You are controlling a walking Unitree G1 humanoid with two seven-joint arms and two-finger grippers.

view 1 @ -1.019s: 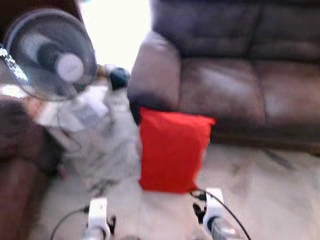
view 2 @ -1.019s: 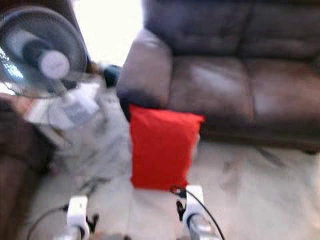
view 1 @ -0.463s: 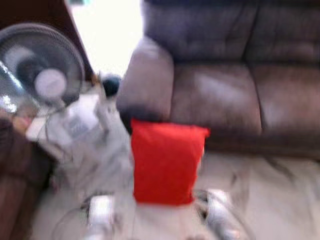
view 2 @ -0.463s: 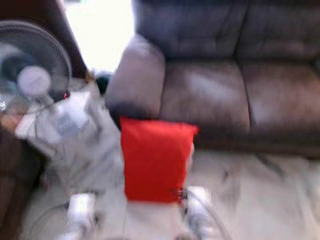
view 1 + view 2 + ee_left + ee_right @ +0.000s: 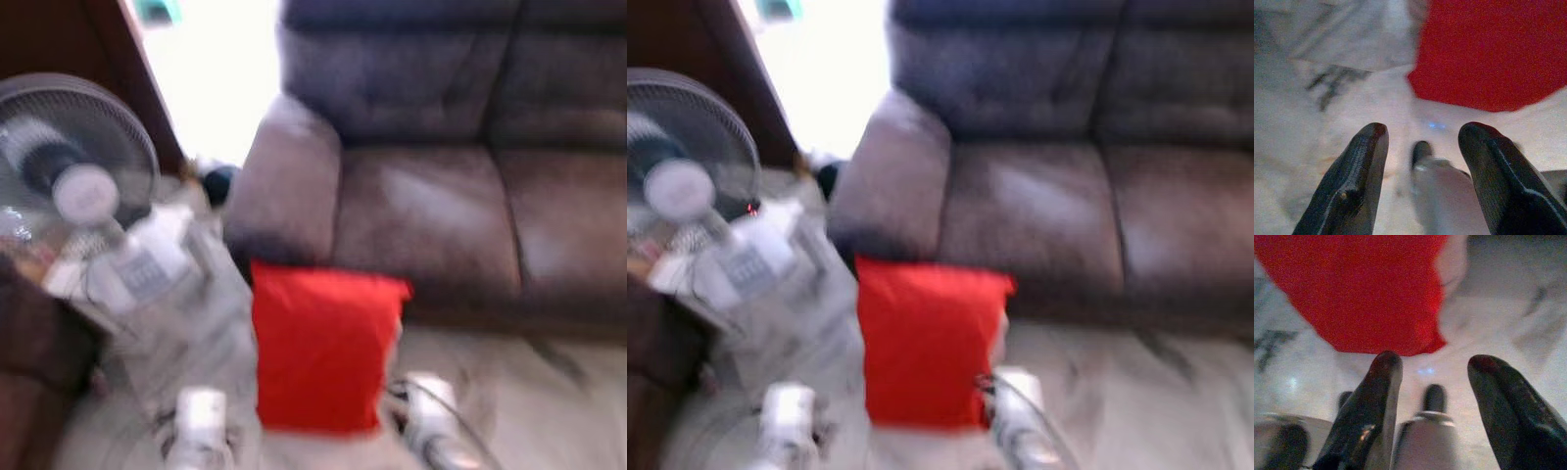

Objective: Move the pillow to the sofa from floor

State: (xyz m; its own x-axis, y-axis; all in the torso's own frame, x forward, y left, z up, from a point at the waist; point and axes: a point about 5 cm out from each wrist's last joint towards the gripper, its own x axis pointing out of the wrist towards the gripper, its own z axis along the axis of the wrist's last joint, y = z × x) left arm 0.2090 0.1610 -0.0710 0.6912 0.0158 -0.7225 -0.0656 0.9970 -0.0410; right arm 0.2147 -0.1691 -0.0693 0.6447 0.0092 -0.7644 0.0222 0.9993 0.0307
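No readable writing in this blurred living-room scene.
No word, brand, number or sign can be made out.

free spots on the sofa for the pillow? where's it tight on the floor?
Both sofa seat cushions look bare, from the armrest rightward. Open floor lies right of the red pillow, along the sofa's front. Crowded on the pillow's left: the fan and clutter sit there.

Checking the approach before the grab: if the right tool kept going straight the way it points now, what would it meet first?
Most likely the red pillow, whose lower edge lies just beyond the open right tool. Pale marble floor lies between them, so a steep line could touch floor first; depth is unclear.
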